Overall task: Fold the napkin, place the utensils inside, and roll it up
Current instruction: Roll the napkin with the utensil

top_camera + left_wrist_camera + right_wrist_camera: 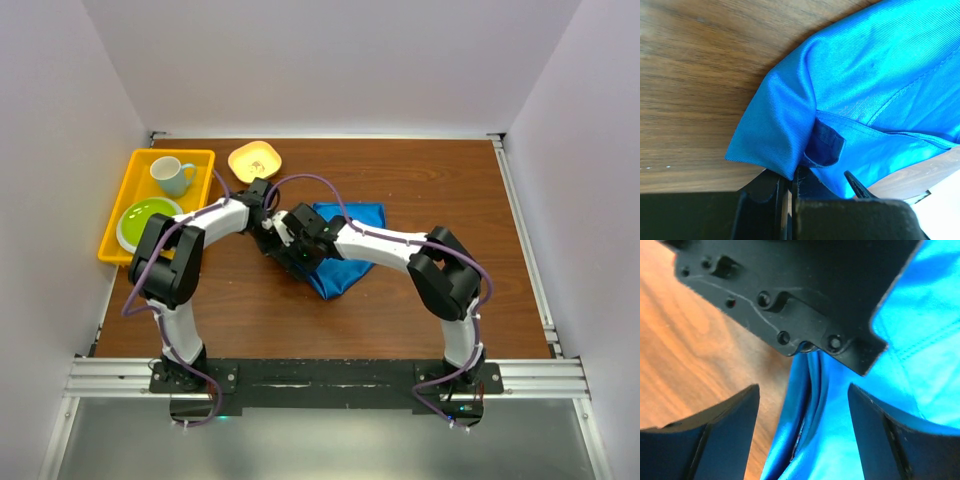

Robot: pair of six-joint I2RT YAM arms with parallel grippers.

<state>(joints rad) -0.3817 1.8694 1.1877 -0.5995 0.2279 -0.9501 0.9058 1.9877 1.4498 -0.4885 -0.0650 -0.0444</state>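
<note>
The left gripper [788, 186] is clenched on a corner of the napkin [880, 75]. The cloth is pinched in the narrow slit between its jaws and bunched into a small fold just beyond them. The right gripper [804, 410] stands released with its jaws wide apart. A ridge of blue cloth lies between them, and the left gripper's black body is just ahead. Past both sets of jaws the napkin spreads over the table [420, 190]. Farther off, left of the jaws, sit a bowl [255, 160] and a tray [128, 180] holding a cup [172, 176] and a plate [147, 222].
</note>
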